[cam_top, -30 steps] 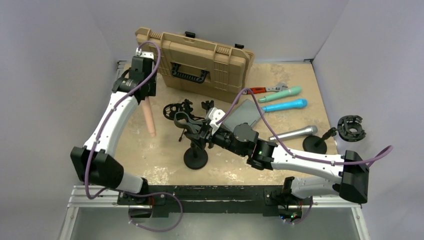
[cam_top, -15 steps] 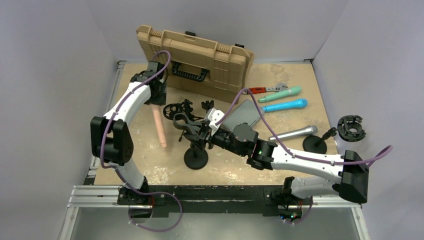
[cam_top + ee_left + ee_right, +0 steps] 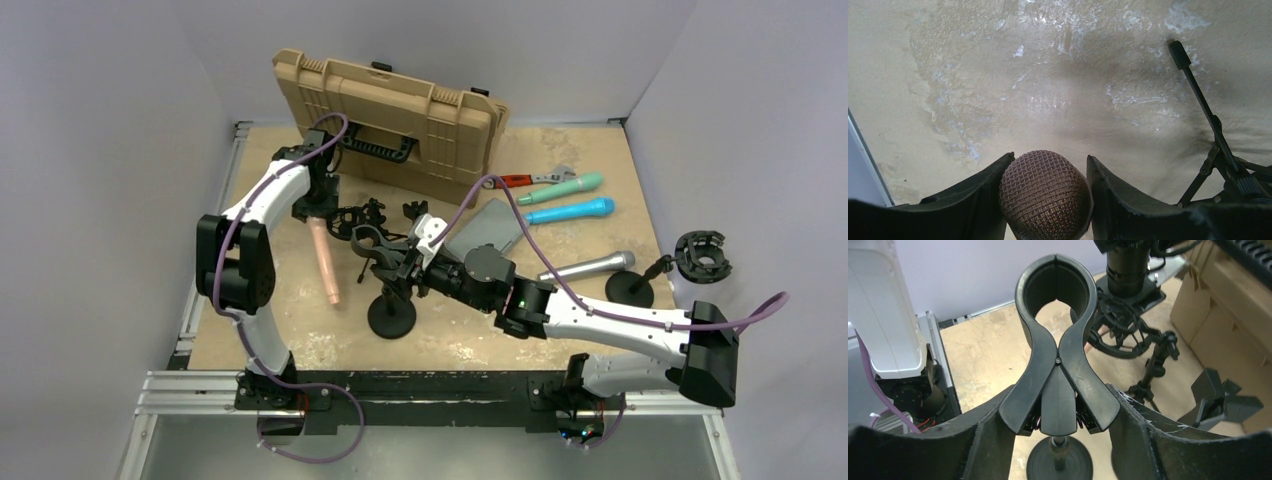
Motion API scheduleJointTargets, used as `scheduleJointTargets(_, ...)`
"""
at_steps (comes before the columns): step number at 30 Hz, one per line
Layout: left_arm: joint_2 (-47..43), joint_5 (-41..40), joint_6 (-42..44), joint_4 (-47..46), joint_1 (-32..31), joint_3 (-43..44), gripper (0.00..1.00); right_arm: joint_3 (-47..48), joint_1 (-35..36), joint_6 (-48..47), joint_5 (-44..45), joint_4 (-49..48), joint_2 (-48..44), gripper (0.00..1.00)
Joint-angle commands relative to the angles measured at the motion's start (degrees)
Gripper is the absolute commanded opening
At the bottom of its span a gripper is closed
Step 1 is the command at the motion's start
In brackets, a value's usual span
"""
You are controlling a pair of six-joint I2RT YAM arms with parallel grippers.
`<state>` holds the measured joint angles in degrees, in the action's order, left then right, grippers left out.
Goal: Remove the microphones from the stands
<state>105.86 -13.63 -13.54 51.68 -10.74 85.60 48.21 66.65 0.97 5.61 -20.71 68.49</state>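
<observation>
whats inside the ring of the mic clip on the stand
Nothing: the clip ring is empty, with table showing through it. The pink microphone hangs in the left gripper jaws instead. The clip's levers sit between the right gripper jaws.

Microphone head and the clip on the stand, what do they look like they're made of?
The microphone head is probably woven metal mesh with a dull brownish-copper finish; the fine grid of wires shows clearly. The clip is most likely moulded black plastic, smooth and semi-matte, with soft highlights along its curved arms and a small pin at the pivot.
</observation>
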Motion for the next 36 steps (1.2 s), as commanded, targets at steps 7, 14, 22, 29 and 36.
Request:
scheduleJointTargets(7,-6.3,3.4,-0.8,-4.6,0.0,-1.6,0.70,7.1,-0.4,1.6,4.7,9.4,-0.8,0.71)
scheduleJointTargets(14,-8.3,3.8,-0.8,-4.0,0.0,-1.3,0.81,10.1,-0.4,1.3,5.0,11.6,0.1,0.73)
scheduleJointTargets(22,-16.9,7.9,0.3,-6.7,-0.3,-4.8,0.83,16.3,-0.4,0.0,3.6,15.3,3.2,0.77)
scheduleJointTargets(29,-22.6,6.8,2.2,-9.3,-2.7,-7.3,0.83,20.3,-0.4,-0.6,6.2,19.6,5.9,0.74)
scheduleJointTargets(36,-30.4,3.5,4.5,-15.1,-7.1,-11.7,0.83,17.6,-0.4,-2.3,8.2,19.8,7.0,0.43)
